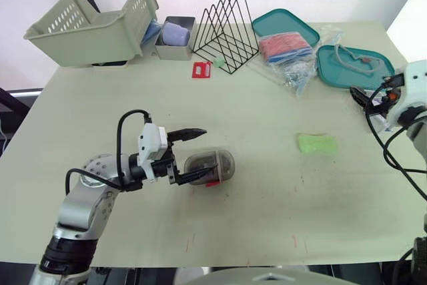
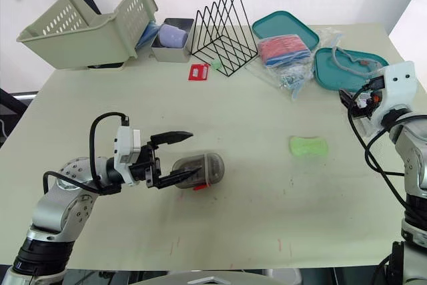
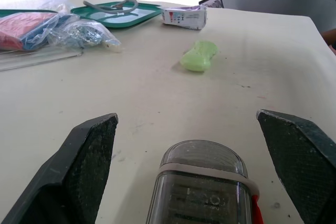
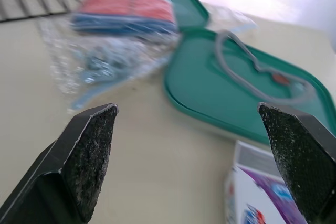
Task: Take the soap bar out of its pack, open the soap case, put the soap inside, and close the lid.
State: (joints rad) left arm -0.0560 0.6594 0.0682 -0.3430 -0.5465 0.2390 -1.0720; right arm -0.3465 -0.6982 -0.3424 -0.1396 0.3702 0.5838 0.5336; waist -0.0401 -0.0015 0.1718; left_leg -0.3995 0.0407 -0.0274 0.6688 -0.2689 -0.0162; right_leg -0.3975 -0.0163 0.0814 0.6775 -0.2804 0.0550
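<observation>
soap bar point(image 1: 317, 143), green, lies bare on the table point(image 1: 267, 231), well apart from everything, right of centre. judged: the unpacking step is done. its pack point(image 3: 184, 16), a white and purple box, sits near the table's right edge, just beside the right gripper point(image 4: 186, 109).

right gripper: fingers spread wide, nothing between them. it hangs over the pack and the near teal tray point(image 4: 220, 93), still moving. likely coming down to grasp the pack.

soap case point(image 3: 202, 182): smoky clear, lid shut, red catch at one side, lying flat left of centre.

left gripper point(image 1: 209, 151): fingers released, both higher than the case, one over it and the other behind it. the wrist view shows a gap on both sides, so no contact yet. judged: it hovers above the case to pin it for opening the lid.

risk: smooth rounded shell may slide when pinched. soap is far from the case, so a carry is needed.
</observation>
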